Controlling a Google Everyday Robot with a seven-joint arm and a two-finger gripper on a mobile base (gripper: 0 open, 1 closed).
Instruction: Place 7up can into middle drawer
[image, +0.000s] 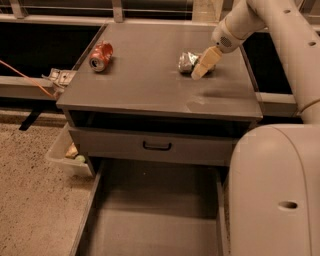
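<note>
on the far left, down by the floor, there is a see-through bin with some small things in it. i can't tell what they are.

next, a red can lies on its side at the back left of the cabinet top. it has white marks on it, but i can't read any words.

under the top is a closed drawer front with a black handle. below that, the middle drawer is pulled out wide. its grey floor has nothing on it.

more to the right, the 7up can lies on the cabinet top, near the back. it is silver and dented. i can't read a name on it from here.

my gripper is right at the can, touching it or just beside it on the right side. i cannot tell if it is open or closed, or if it has the can.

so i think the job is only at the start. the drawer is ready. the can is not lifted yet. i have to get hold of it, carry it forward and down, and put it in the drawer.

my big round arm fills the right side.
</note>
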